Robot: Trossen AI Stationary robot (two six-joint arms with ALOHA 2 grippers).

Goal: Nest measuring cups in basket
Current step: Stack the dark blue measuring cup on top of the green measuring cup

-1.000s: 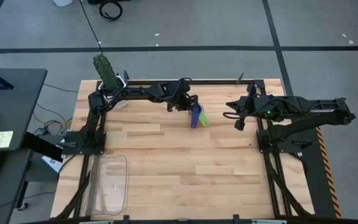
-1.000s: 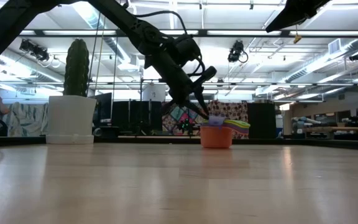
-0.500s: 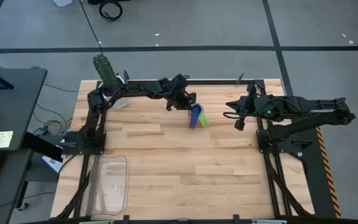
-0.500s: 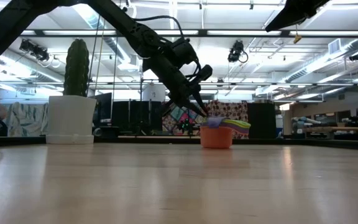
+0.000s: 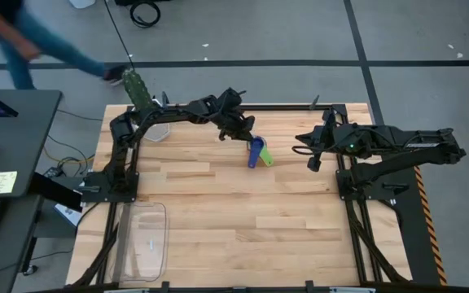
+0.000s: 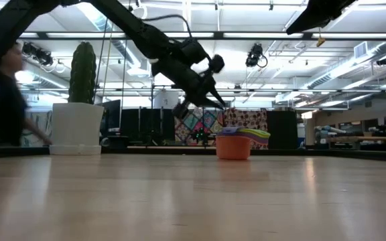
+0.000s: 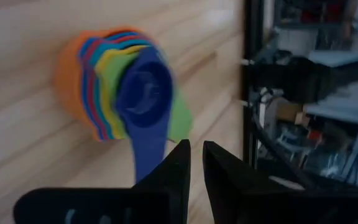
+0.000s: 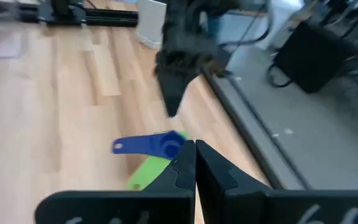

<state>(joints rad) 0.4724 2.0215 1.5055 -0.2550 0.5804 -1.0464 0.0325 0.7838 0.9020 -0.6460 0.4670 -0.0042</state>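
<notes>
The measuring cups (image 5: 256, 152) stand nested in one stack on the table's far middle. The orange cup (image 6: 233, 147) is at the bottom and the dark blue cup (image 7: 145, 93) sits on top, its handle pointing toward the near edge. My left gripper (image 5: 249, 135) hovers just above and to the far left of the stack (image 6: 221, 106), with a narrow gap between its fingers and nothing in it (image 7: 196, 155). My right gripper (image 5: 310, 156) waits shut in the air to the right of the stack (image 8: 195, 152). The clear basket (image 5: 164, 236) lies at the near left corner.
A white pot with a green cactus (image 5: 141, 94) stands at the far left corner of the table. A person (image 6: 5, 100) walks past beyond the far left edge. Bare wood lies between the cup stack and the basket.
My left gripper has risen from the top of the cup stack and drawn back a little toward the far left. The stack has stayed where it was. A person has come into view behind the table's far left corner.
</notes>
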